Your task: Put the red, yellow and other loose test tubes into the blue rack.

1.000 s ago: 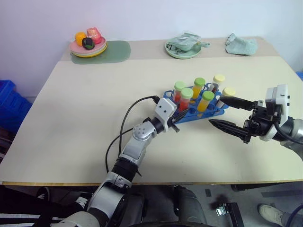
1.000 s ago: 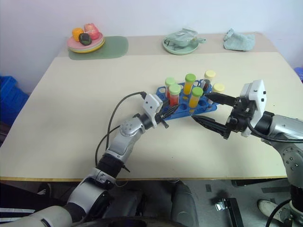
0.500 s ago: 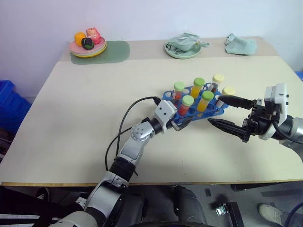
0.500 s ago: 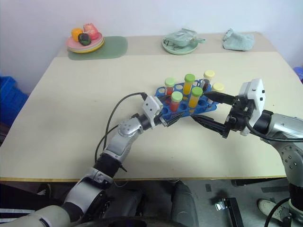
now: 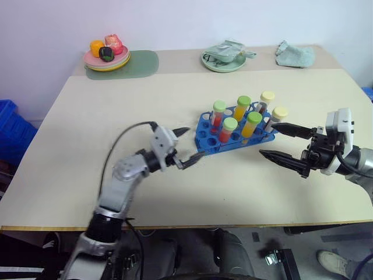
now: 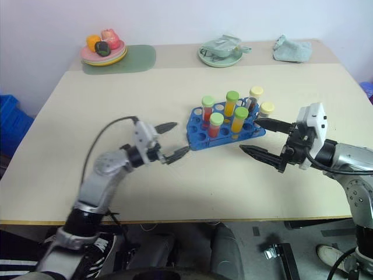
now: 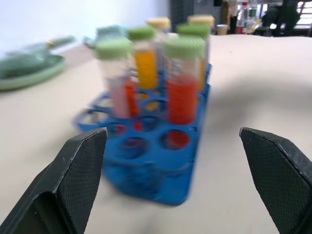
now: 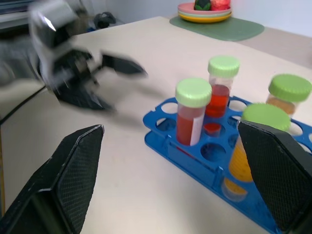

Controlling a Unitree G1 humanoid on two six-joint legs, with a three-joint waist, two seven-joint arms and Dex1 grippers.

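The blue rack (image 5: 205,129) stands mid-table with several capped test tubes upright in it. Two are red with green caps (image 5: 229,129), two are yellow-orange with green caps (image 5: 253,123), and two have pale yellow caps (image 5: 280,112). My left gripper (image 5: 194,142) hovers open and empty just left of the rack's near corner. The right gripper (image 5: 267,139) is open and empty at the rack's right end. The left wrist view looks straight at the rack (image 7: 146,165) between its spread fingers (image 7: 78,170).
At the table's back left is a plate of toy food (image 5: 108,55) on a green mat (image 5: 145,61). A green dish (image 5: 224,58) and a crumpled cloth (image 5: 296,55) lie along the back edge. A blue crate (image 5: 11,128) sits on the floor to the left.
My left gripper opened and drew back to the left, away from the rack. The front red tube with the green cap sank lower into its hole. The right gripper barely moved.
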